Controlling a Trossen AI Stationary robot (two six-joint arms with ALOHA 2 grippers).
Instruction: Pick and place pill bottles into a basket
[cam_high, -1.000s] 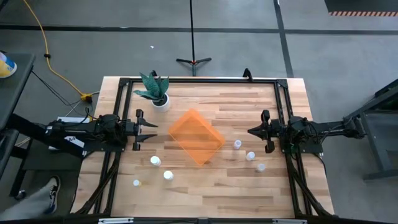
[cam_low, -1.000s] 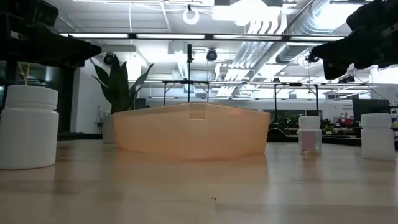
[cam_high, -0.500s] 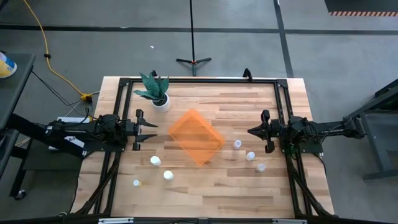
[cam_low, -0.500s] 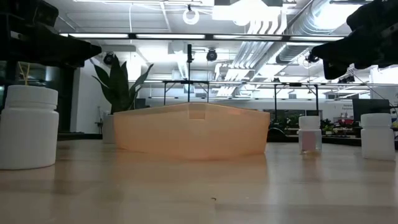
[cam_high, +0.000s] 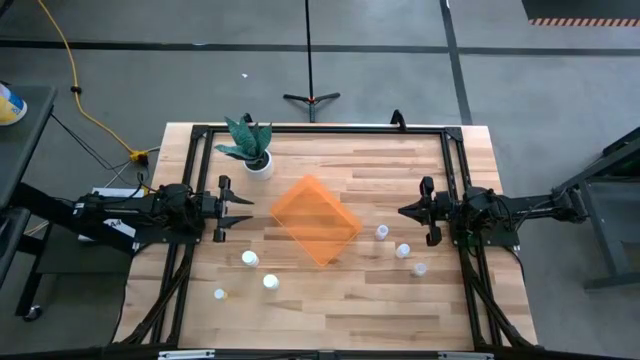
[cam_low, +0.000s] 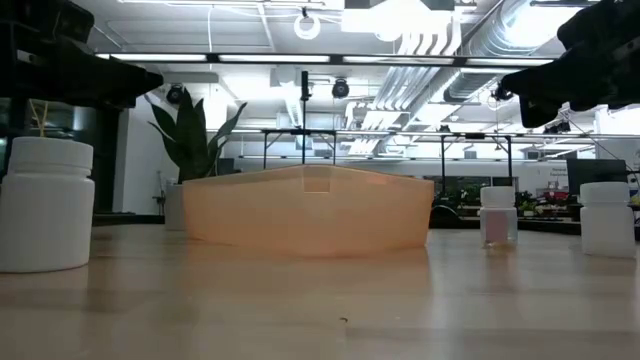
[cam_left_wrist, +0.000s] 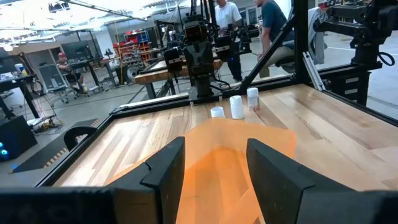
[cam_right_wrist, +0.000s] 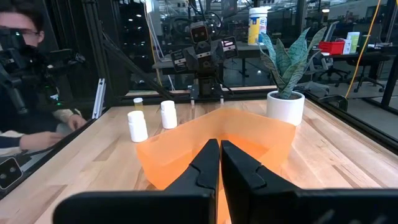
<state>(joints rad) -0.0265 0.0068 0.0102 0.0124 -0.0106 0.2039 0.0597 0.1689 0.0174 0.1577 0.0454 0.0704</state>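
Observation:
The orange basket (cam_high: 316, 220) rests on its base at the table's middle, turned corner-on. Three white pill bottles (cam_high: 249, 259) (cam_high: 270, 282) (cam_high: 219, 294) stand near-left of it and three (cam_high: 381, 232) (cam_high: 403, 250) (cam_high: 420, 268) near-right. My left gripper (cam_high: 243, 212) hovers open left of the basket, pointing at it; its wrist view shows the basket (cam_left_wrist: 230, 143) between the fingers and beyond. My right gripper (cam_high: 403, 211) hovers shut to the right of the basket (cam_right_wrist: 186, 140), also pointing at it. Both are empty.
A white pot with a green plant (cam_high: 252, 150) stands at the far left of the table. A black frame (cam_high: 320, 128) runs along the table's edges. A person (cam_right_wrist: 25, 93) sits beyond the table's near edge, toward its left end. Bare wood lies near the front edge (cam_high: 340, 320).
Neither arm nor anything on the table has moved. A person's foot on the floor by the table's near left corner has gone out of the high view.

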